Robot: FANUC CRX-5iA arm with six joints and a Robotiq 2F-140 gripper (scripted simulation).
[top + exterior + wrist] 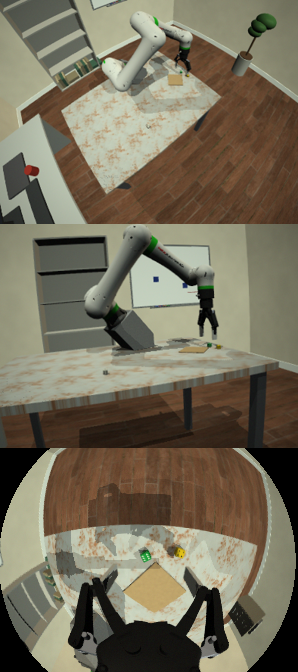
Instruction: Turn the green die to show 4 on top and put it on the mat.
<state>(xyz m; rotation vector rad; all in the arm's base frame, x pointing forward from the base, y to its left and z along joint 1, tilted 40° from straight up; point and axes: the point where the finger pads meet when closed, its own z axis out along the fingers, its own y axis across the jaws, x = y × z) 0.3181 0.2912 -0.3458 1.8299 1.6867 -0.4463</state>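
The green die [144, 555] lies on the table just off the far edge of the tan mat [154, 589]; it also shows in the top view [181, 71] and the exterior view [209, 344]. Its top number is too small to read. A yellow die [177, 552] lies beside it, also off the mat [175, 79]. A small grey die [105, 372] [148, 126] sits alone near the table's middle. My gripper [207, 334] is open and empty, hanging well above the mat's far edge and the green die.
The arm's grey base block [130, 331] stands at the back of the table. A bookshelf [69, 288] and a whiteboard [170, 277] are behind. A potted plant [251, 42] stands on the floor past the table's end.
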